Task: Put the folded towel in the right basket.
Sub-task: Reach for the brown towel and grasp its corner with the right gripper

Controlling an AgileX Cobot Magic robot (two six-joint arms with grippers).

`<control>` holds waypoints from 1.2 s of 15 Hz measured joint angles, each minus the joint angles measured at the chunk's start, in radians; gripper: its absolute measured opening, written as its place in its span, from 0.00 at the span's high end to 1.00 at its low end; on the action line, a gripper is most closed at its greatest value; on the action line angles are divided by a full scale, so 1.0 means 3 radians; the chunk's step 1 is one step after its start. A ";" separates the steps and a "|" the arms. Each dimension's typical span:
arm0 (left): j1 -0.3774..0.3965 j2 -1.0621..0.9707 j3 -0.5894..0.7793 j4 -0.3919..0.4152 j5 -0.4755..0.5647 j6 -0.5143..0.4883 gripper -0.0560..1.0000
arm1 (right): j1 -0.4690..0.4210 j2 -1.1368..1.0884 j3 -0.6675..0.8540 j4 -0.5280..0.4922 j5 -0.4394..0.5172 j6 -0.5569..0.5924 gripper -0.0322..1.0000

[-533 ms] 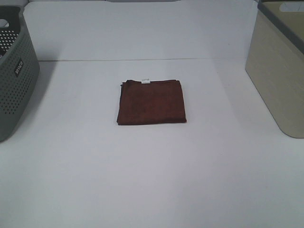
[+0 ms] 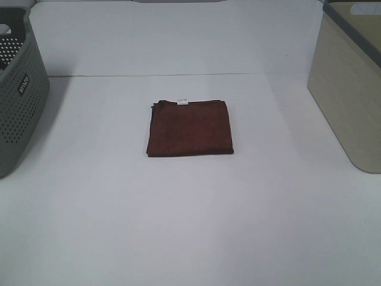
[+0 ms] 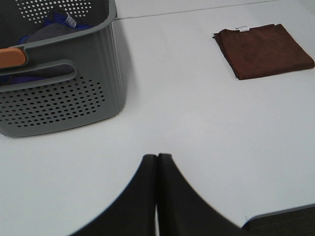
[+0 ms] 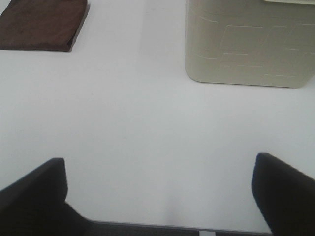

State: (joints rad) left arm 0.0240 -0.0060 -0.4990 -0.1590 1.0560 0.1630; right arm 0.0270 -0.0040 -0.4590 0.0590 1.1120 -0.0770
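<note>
The folded brown towel [image 2: 190,128] lies flat on the table [image 2: 190,226], between the grey basket [image 2: 21,95] on the left and the beige basket [image 2: 348,89] on the right, while only the wrist views show the left gripper [image 3: 157,162] pressed closed and the right gripper [image 4: 158,164] spread wide.

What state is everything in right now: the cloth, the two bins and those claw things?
brown towel: folded, lying flat on the table, nothing gripping it.
grey basket: upright, clothes inside.
beige basket: upright, inside not visible.
left gripper: shut, empty.
right gripper: open, empty.
</note>
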 joint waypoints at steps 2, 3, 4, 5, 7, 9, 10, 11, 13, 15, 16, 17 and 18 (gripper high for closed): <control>0.0000 0.0000 0.0000 0.0000 0.0000 0.0000 0.95 | 0.0000 0.0000 0.0000 0.0000 0.0000 0.0000 0.02; 0.0000 0.0000 0.0000 0.0000 0.0000 0.0000 0.95 | 0.0000 0.0000 0.0000 0.0000 0.0000 0.0000 0.02; 0.0000 0.0000 0.0000 0.0000 0.0000 0.0000 0.95 | 0.0000 0.0000 0.0000 0.0000 0.0000 0.0000 0.02; 0.0000 0.0000 0.0000 0.0000 0.0000 0.0000 0.95 | 0.0000 0.0000 0.0000 0.0000 0.0000 0.0000 0.02; 0.0000 0.0000 0.0000 0.0000 0.0000 0.0000 0.95 | 0.0000 0.0000 0.0000 0.0020 0.0000 0.0000 0.02; 0.0000 0.0000 0.0000 0.0000 0.0000 0.0000 0.95 | 0.0000 0.0000 0.0000 0.0067 0.0000 0.0000 0.02; 0.0000 0.0000 0.0000 0.0000 0.0000 0.0000 0.95 | 0.0000 0.0000 0.0000 0.0080 0.0000 0.0000 0.02; 0.0000 0.0000 0.0000 0.0000 0.0000 0.0000 0.95 | 0.0000 0.0000 0.0000 0.0087 0.0000 0.0000 0.02; 0.0000 0.0000 0.0000 0.0000 0.0000 0.0000 0.95 | 0.0000 0.0000 0.0000 0.0087 0.0000 0.0000 0.02; 0.0000 0.0000 0.0000 0.0000 0.0000 0.0000 0.95 | 0.0000 0.0000 0.0000 0.0087 0.0000 0.0000 0.02; 0.0000 0.0000 0.0000 0.0000 0.0000 0.0000 0.95 | 0.0000 0.0000 0.0000 0.0087 0.0000 0.0000 0.02; 0.0000 0.0000 0.0000 0.0000 0.0000 0.0000 0.95 | 0.0000 0.0000 0.0003 0.0087 0.0000 0.0000 0.02; 0.0000 0.0000 0.0000 0.0000 0.0000 0.0000 0.95 | 0.0000 0.0000 0.0003 0.0087 0.0000 0.0000 0.02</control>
State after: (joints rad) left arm 0.0240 -0.0060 -0.4990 -0.1590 1.0560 0.1630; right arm 0.0270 -0.0040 -0.4580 0.0850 1.1120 -0.0770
